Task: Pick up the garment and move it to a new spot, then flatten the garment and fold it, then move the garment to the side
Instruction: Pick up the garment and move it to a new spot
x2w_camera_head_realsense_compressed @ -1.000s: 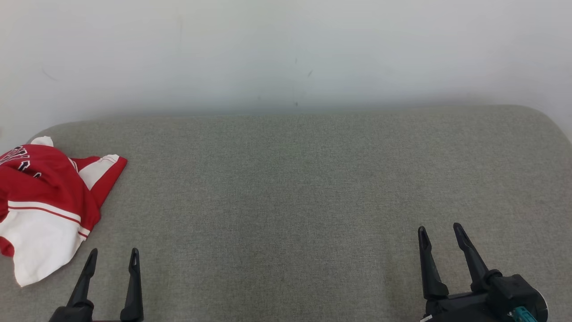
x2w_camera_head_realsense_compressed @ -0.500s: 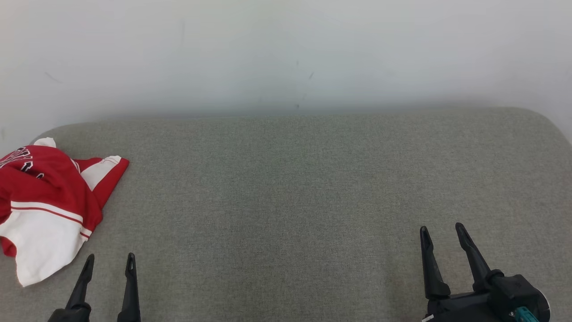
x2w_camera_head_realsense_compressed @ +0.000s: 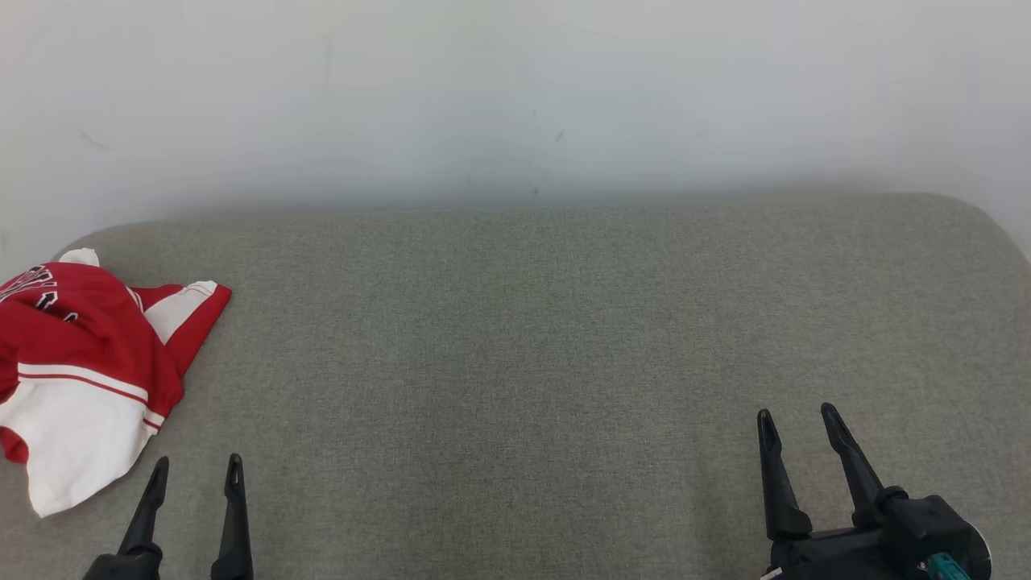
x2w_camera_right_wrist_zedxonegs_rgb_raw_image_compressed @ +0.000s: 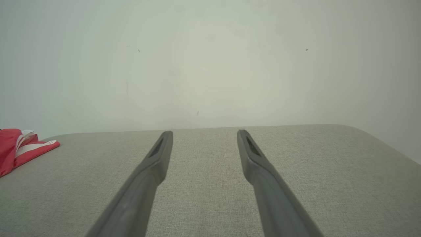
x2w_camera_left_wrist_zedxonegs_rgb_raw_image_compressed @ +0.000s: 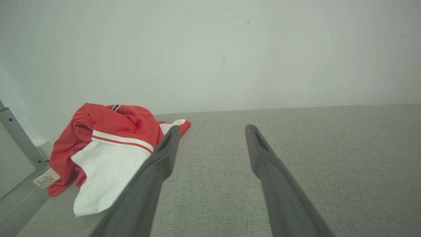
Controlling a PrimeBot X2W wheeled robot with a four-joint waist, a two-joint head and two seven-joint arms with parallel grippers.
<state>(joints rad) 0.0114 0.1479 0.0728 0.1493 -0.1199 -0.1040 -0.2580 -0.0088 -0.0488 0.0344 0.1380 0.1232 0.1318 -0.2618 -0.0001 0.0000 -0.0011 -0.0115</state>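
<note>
Grey woven fabric covers a wide padded surface (x2w_camera_head_realsense_compressed: 515,338) with rounded far corners, and a plain pale wall (x2w_camera_head_realsense_compressed: 515,97) rises behind its far edge. At the surface's far left corner lies the garment (x2w_camera_head_realsense_compressed: 80,362), a red and white jersey crumpled in a loose heap. Red cloth with dark lettering sits on top, a white panel edged by a thin red stripe spills toward the surface's near edge, and one red and white sleeve end reaches toward the surface's middle. The left wrist view shows a small white care label (x2w_camera_left_wrist_zedxonegs_rgb_raw_image_compressed: 46,179) hanging from the heap at the surface's left edge, beside a grey metal post (x2w_camera_left_wrist_zedxonegs_rgb_raw_image_compressed: 19,141) that stands just off that edge. The left gripper (x2w_camera_head_realsense_compressed: 198,461) is over the surface's near left part, just beside the garment's white panel but apart from it, its two dark fingers spread with only grey fabric between them. The right gripper (x2w_camera_head_realsense_compressed: 796,411) is over the surface's near right part, well apart from the garment, its fingers likewise spread wide and holding nothing. A small teal connector (x2w_camera_head_realsense_compressed: 938,564) shows on its dark body. Neither gripper's fingertips touch the surface
</note>
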